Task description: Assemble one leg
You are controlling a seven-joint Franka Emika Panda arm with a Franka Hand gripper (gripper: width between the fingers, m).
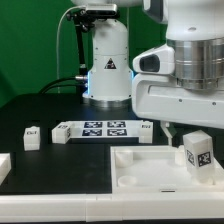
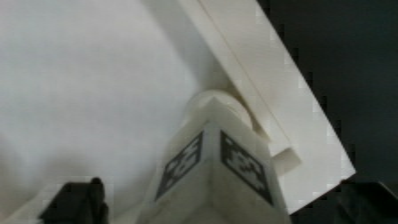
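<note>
A small white leg with a black-and-white tag stands upright on the corner of the large white panel at the exterior view's right. My gripper hangs straight over it. In the wrist view the leg rises between the two dark fingers, with a gap on each side, so the gripper is open and holds nothing. The flat face of the panel fills most of that view.
The marker board lies behind the panel, in front of the arm's base. Another small tagged leg stands at the exterior view's left and one more beside the board. A white part shows at the left edge.
</note>
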